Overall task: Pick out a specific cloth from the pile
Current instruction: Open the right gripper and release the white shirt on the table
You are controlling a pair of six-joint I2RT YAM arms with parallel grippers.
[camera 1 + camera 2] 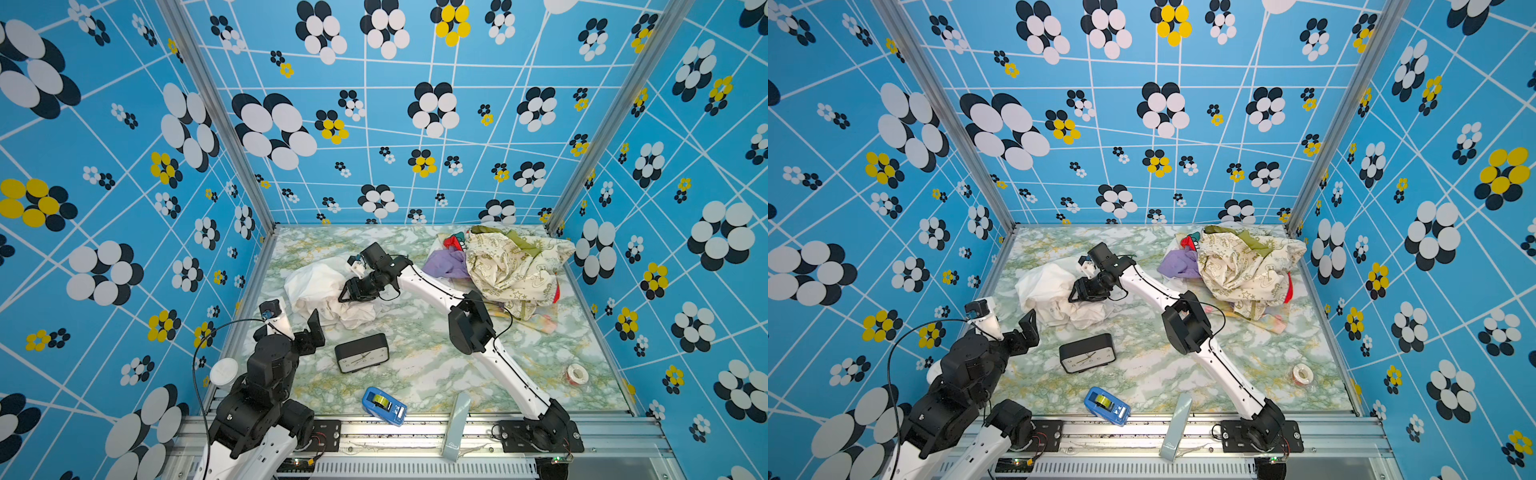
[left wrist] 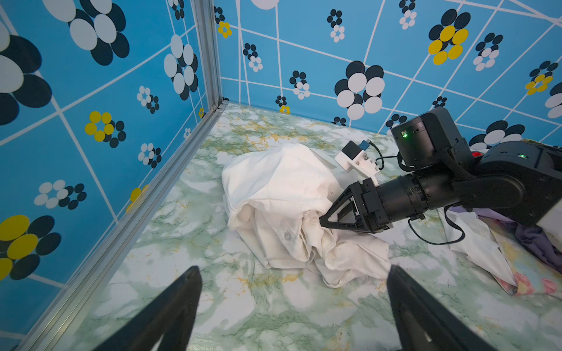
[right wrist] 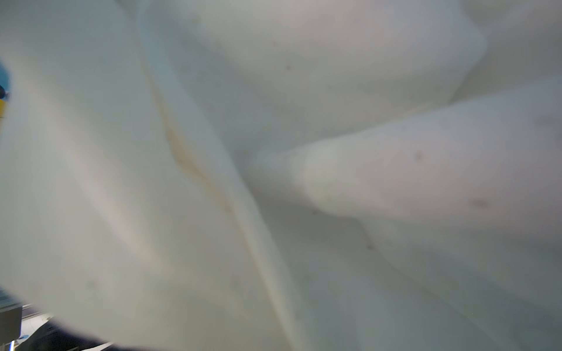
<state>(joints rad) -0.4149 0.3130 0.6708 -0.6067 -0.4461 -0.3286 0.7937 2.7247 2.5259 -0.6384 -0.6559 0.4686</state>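
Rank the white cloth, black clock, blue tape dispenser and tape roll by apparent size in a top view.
1. white cloth
2. black clock
3. blue tape dispenser
4. tape roll

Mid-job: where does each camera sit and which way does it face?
Top views: high over the front rail, looking down on table, white cloth, pile; left arm, right arm show.
Left wrist: on left arm, facing white cloth; open left gripper shows.
Right wrist: against white cloth, blurred; fingers unclear.
Shared: top and left wrist views show the right gripper at that cloth.
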